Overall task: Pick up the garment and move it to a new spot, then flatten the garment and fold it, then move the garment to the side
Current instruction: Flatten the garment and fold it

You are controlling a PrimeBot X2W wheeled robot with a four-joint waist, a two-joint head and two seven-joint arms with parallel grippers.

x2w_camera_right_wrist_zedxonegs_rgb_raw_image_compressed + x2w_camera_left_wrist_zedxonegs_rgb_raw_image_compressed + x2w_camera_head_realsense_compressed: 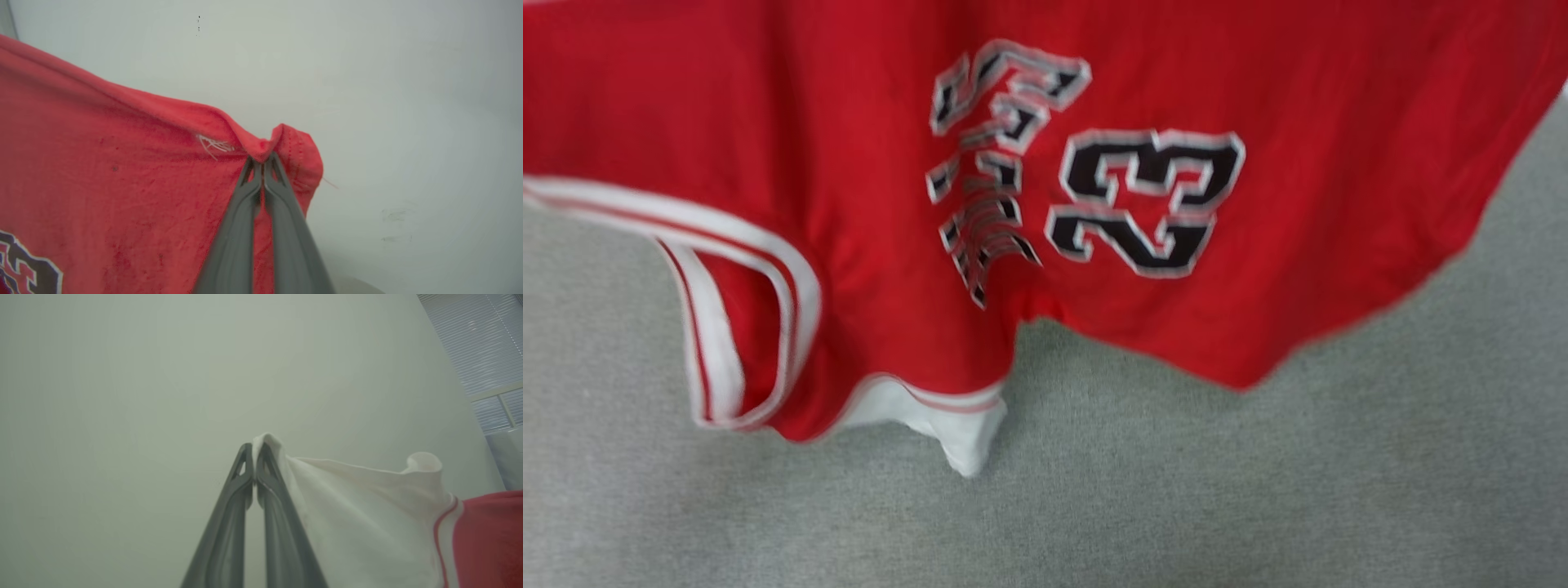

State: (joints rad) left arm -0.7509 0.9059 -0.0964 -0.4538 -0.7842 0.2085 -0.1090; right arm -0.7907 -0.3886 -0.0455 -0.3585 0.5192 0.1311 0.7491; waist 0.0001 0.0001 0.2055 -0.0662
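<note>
The garment (849, 163), a red jersey with black white-outlined numerals and striped trim, hangs spread in the air across the top of the head view, above a grey surface; its neck trim and a white sleeve dangle lowest. In the left wrist view my left gripper (254, 451) is shut on the edge of a white sleeve of the garment (359, 514), which trails off to the right into red cloth. In the right wrist view my right gripper (261, 161) is shut on a bunched red corner of the garment (122, 171), with the cloth stretching away to the left.
A grey felt-like surface (1258, 490) lies under the hanging jersey. A pale wall (163, 375) stands behind the left gripper, with window blinds (478, 343) at the upper right of that view. The right wrist view faces the same kind of pale wall (408, 102).
</note>
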